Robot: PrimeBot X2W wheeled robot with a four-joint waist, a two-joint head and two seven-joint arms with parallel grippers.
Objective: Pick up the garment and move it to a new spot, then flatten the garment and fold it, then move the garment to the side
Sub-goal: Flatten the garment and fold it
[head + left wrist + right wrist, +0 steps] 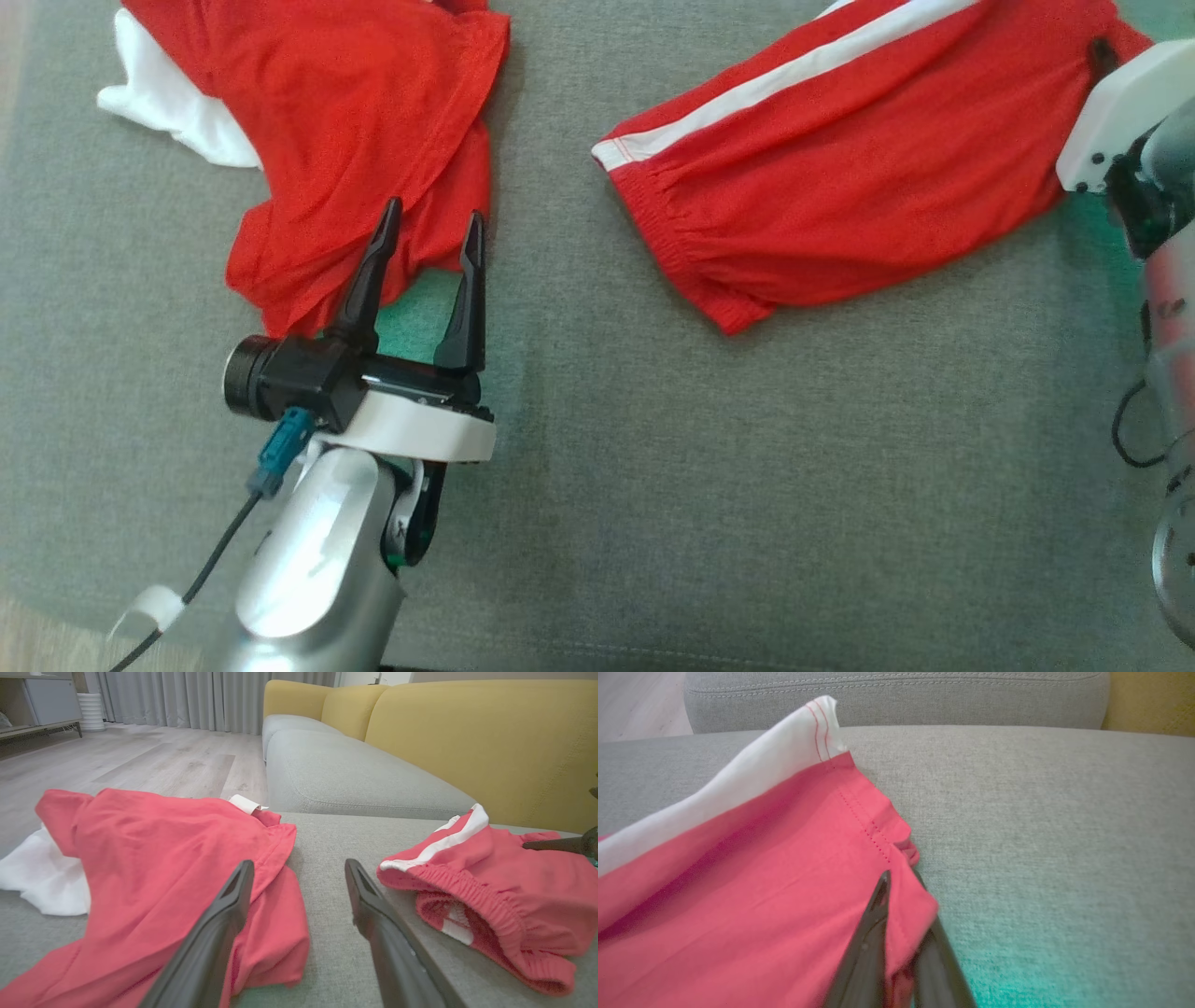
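**Left:** a red-and-white garment (355,112) is lying crumpled on the grey seat cushion (747,467). It is showing 1 small white tag (245,804), with any writing too small to read. The left gripper (434,213) is hovering with its 2 fingers spread wide, holding nothing, 1 finger over that garment's edge.

**Right:** the red shorts (840,159), bearing 1 white side stripe, are lying on the cushion apart from that gripper. The right gripper (902,877) is pinching their stitched hem.

**Behind:** yellow backrests (467,742), wood floor (140,756) and grey curtains (187,695) are showing.
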